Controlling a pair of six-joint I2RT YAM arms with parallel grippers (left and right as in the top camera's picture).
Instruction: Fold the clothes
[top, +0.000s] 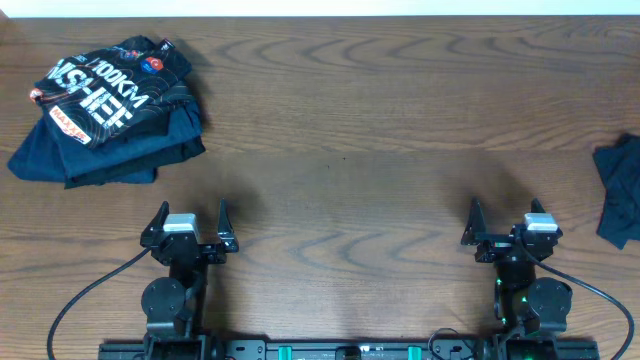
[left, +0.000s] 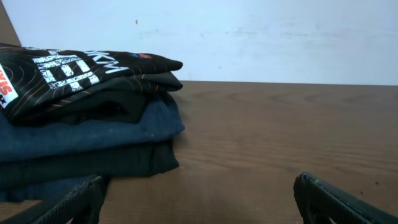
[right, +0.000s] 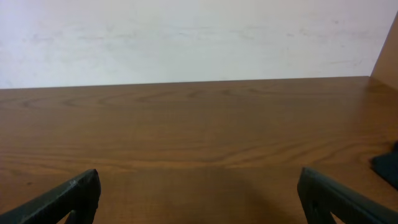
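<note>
Both claws, the left gripper (top: 191, 216) and the right gripper (top: 507, 216), stood wide open and held nothing. The folded clothes (top: 105, 110) sat in a pile at the far left of the table (top: 350, 120). One dark piece (top: 620, 190) lay crumpled at the right edge. A bad grab there could push it off the side.

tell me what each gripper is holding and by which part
Nothing is held: the left gripper and right gripper are both open and empty.
</note>
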